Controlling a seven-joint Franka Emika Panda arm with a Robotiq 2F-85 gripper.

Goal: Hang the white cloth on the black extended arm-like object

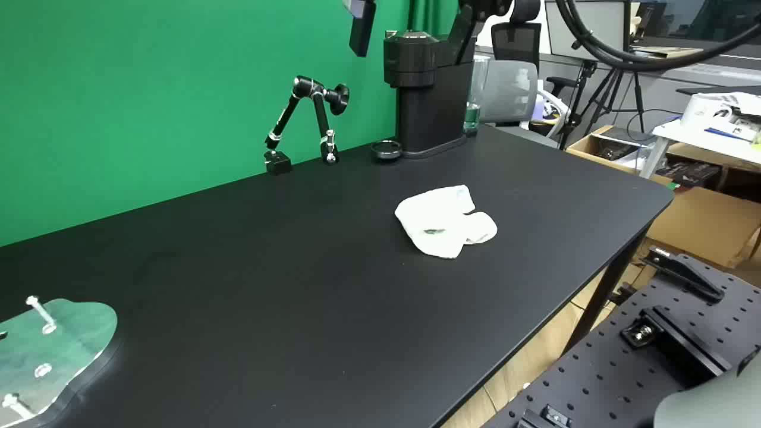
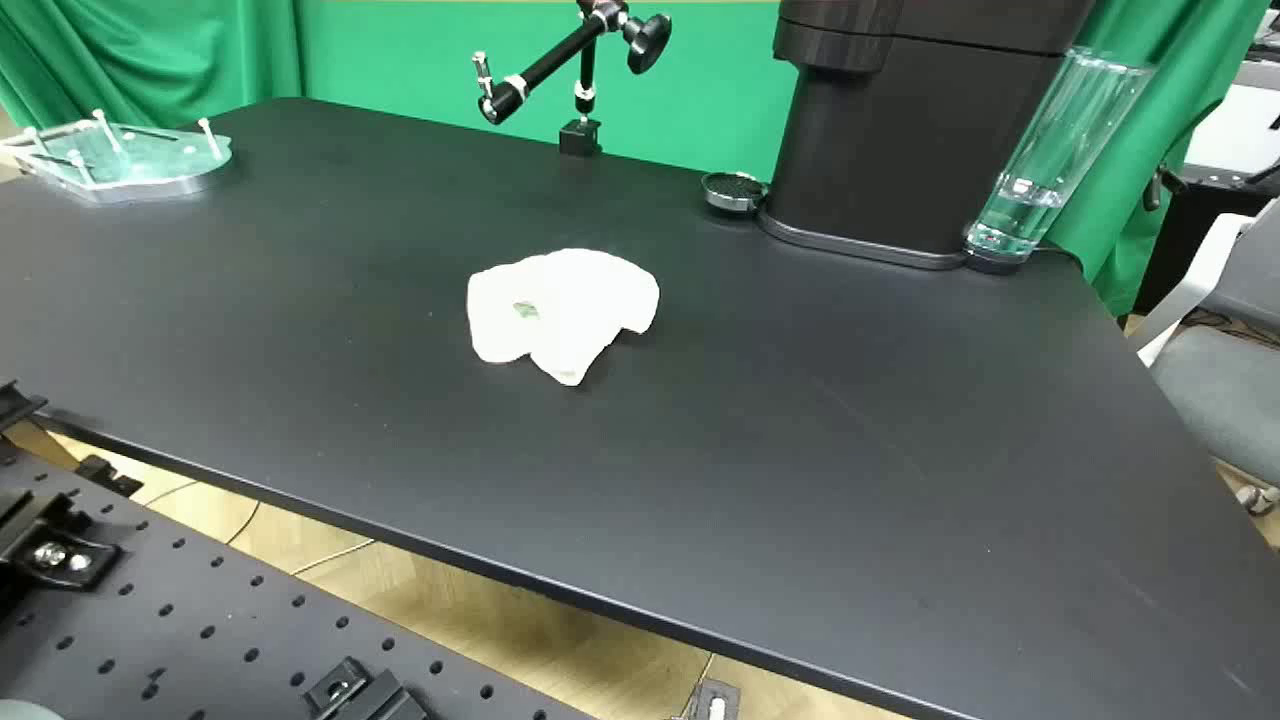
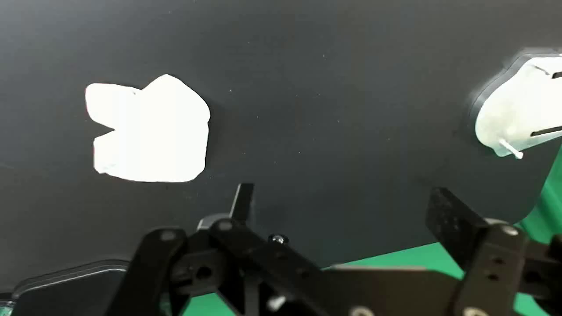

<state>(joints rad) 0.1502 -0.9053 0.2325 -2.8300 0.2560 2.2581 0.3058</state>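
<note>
A matte black table (image 2: 850, 450) fills much of both exterior views, its near edge facing a dark perforated plate (image 2: 230, 605); a strip of wood floor (image 2: 450, 610) shows between the two. Closest to the wrist camera is the gripper (image 3: 342, 193), its two black fingers (image 3: 243, 199) spread wide, with tabletop visible through the gap. The white cloth (image 2: 565, 305) lies on the table, apart from those fingers, loosely folded, with a notch in one side; a small green mark (image 2: 526, 310) shows on it in both exterior views, while in the wrist view glare hides its folds. Farther along the tabletop sits a transparent plate (image 2: 150, 165) with white pegs, well apart from the cloth. At the back edge the black extended arm (image 2: 560, 55) rises from a small block (image 2: 580, 137) to a joint with a round knob (image 2: 649, 43), then slopes down to a raised end with a silvery fitting; the cloth lies well apart from it. Along that edge a round disc (image 2: 734, 190) sits just beside a tall black machine (image 2: 910, 150), with a transparent cylinder (image 2: 1060, 150) at the machine's side. Behind stands a green backdrop (image 1: 148, 89), and past it, in an exterior view, a grey chair (image 1: 508, 92) and a white desk (image 1: 692, 134).
</note>
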